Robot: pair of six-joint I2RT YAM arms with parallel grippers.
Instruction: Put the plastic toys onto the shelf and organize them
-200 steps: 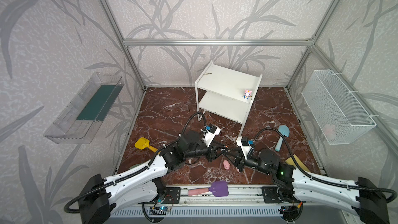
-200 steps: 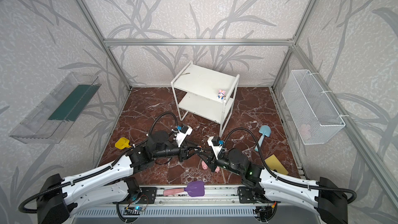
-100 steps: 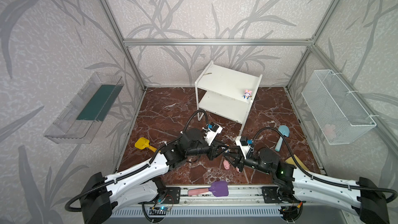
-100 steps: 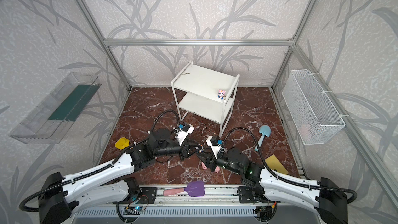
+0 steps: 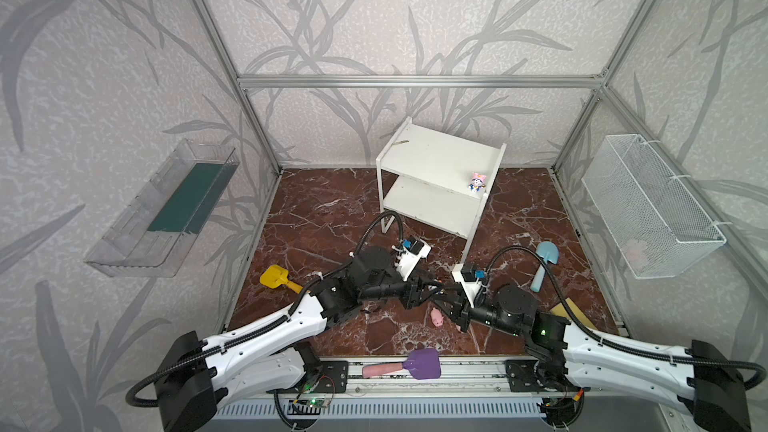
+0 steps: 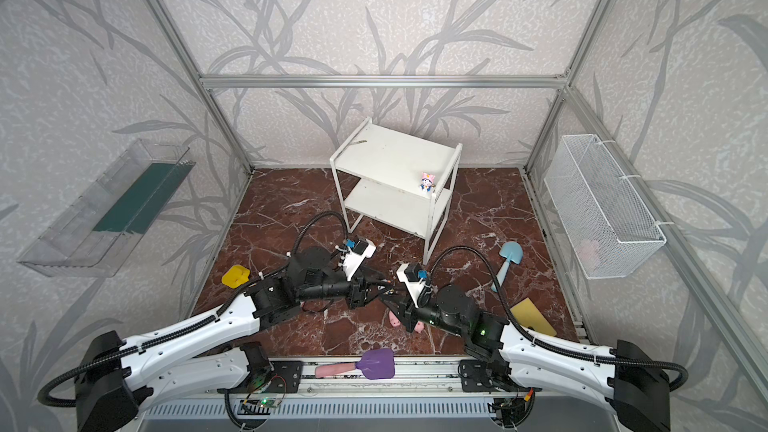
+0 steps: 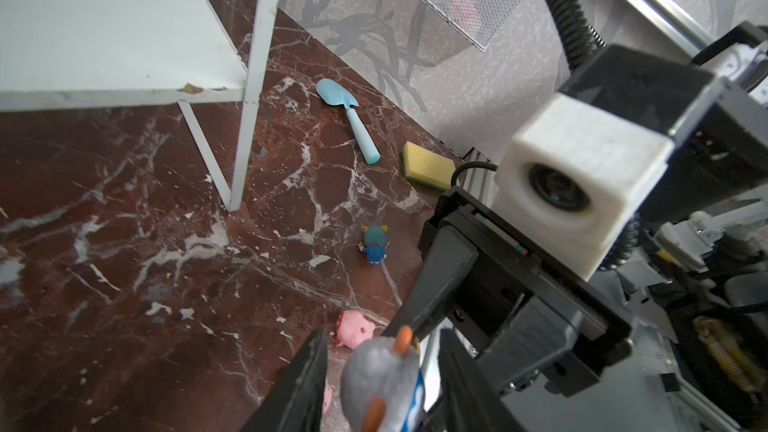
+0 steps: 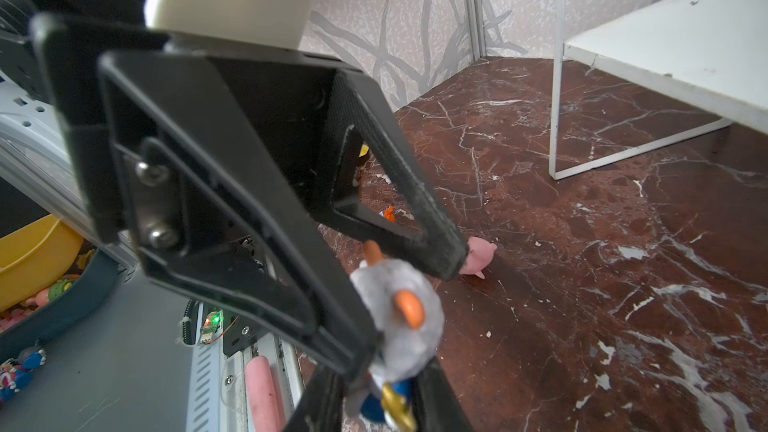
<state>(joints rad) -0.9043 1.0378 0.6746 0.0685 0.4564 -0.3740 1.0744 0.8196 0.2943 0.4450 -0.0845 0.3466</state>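
Right pincer [image 8: 378, 384]: I grip the figurine [image 8: 395, 317] by its body, above the floor [image 5: 332, 218], well short of the shelf [image 5: 440, 155]. Left pincer [image 7: 382, 342]: parted around its head, gaps either side.

white-hatted figurine [image 8: 397, 326] seemingly held midair

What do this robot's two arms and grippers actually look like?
Both arms are white shells with black joints; the left arm and right arm each carry a black corrugated cable. Each wrist bears a white camera block. The left gripper and right gripper have black triangular open-framed fingers.
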